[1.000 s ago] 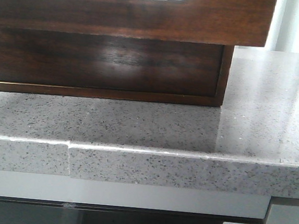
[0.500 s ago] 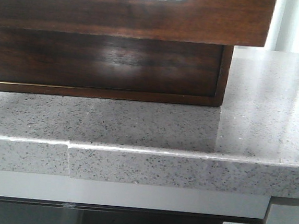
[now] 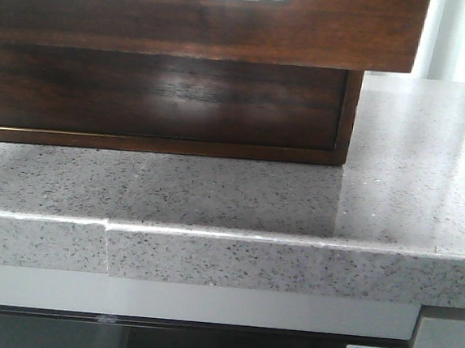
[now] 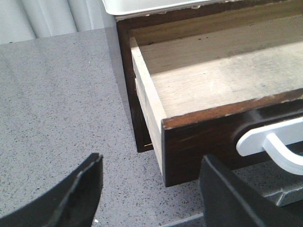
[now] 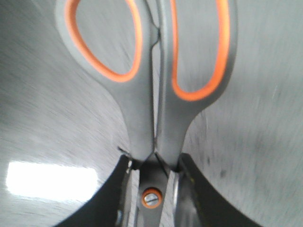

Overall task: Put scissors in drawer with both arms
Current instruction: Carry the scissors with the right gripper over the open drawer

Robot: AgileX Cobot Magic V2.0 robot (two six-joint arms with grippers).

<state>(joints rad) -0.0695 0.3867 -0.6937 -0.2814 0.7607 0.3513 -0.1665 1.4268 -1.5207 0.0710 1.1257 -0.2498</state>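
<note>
Left gripper (image 4: 147, 189): jaws apart, holding nothing, poised over the speckled grey countertop (image 4: 57, 109) just beside the near corner of the drawer (image 4: 199, 137). Drawer pulled out, bare wooden floor showing; white handle (image 4: 274, 144) on its dark front sits just beyond one finger.

Right gripper (image 5: 152, 177): jaws clamped on the scissors (image 5: 151, 75) near the pivot screw, grey-and-orange handles pointing away from the fingers. Background blurred

Front cam low, close on drawer (image 3: 229, 27); left wrist cam sees it from above.
</note>
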